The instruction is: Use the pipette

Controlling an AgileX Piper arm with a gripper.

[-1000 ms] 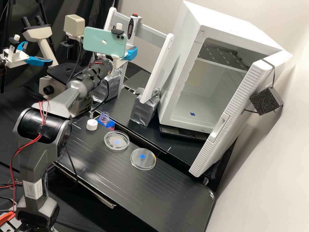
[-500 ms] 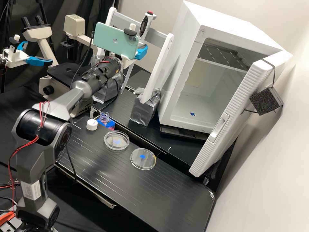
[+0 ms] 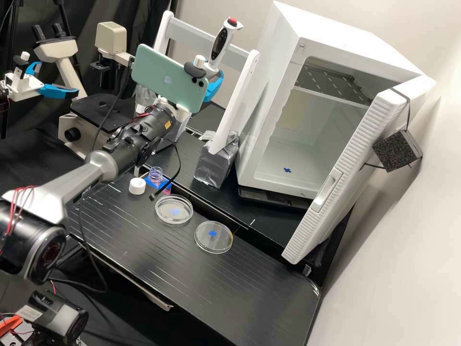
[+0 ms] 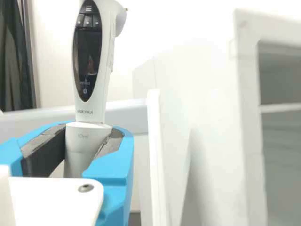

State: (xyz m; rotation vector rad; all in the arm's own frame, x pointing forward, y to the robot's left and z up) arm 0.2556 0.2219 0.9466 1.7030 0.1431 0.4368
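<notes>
Behind the green phone in the high view, the gripper point(image 3: 213, 86) has a blue finger showing beside the pipette point(image 3: 222, 44). The pipette is white with a dark display and a red top, and leans slightly in front of the grey crossbar of the rack. In the wrist view the gripper point(image 4: 89, 146) is shut around the lower body of the pipette point(image 4: 96, 56), with dark pads against both sides. The pipette's lower end is hidden behind the gripper and phone.
On the bench point(image 3: 192, 269) stand two clear dishes point(image 3: 174, 209) point(image 3: 213, 237), a white cap point(image 3: 137, 186) and an open bottle point(image 3: 155, 176) with pink liquid. The white rack upright point(image 3: 235, 101) and the open incubator point(image 3: 269, 86) are to the right; a microscope point(image 3: 91, 113) is left.
The gripper and pipette have moved right in the high view, away from the rack's left upright, and the pipette has tilted. The arm's elbow has shifted left and down.
</notes>
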